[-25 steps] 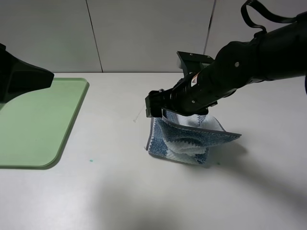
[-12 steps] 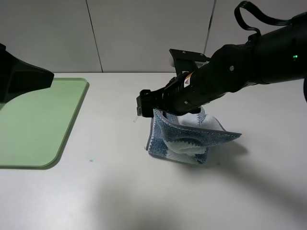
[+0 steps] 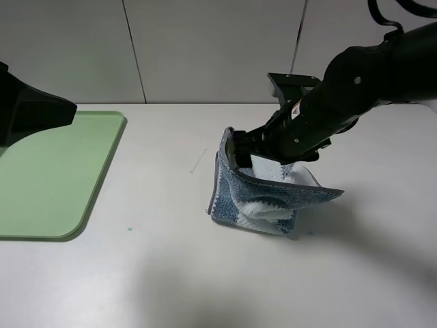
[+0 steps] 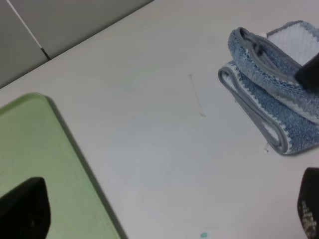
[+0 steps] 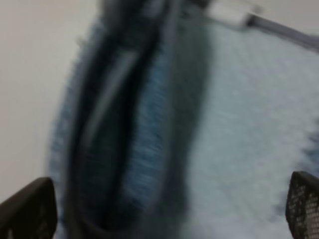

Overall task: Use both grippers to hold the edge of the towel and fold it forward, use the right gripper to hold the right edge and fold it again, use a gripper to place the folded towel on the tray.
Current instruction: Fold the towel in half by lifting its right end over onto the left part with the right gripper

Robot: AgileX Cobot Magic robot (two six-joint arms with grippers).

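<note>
1. While the towel (image 3: 263, 198) lies bunched on the table (image 3: 164, 273), right of centre and well apart from the tray (image 3: 61, 171), I judge both folds done. It is a compact stack of layers, though its top flap stands up loosely.
2. My right jaws stand wide open just over the towel's far-left edge and hold nothing. In the right wrist view their two fingertips (image 5: 27, 211) sit far apart, with blurred cloth filling the space beyond. I cannot tell whether they touch the cloth.
3. My left jaws are also spread fully and are empty, hovering at the left above the tray, away from the towel.
4. What is left, as I read it, is the last step: close on the folded towel, carry it left, and set it on the tray.
</note>
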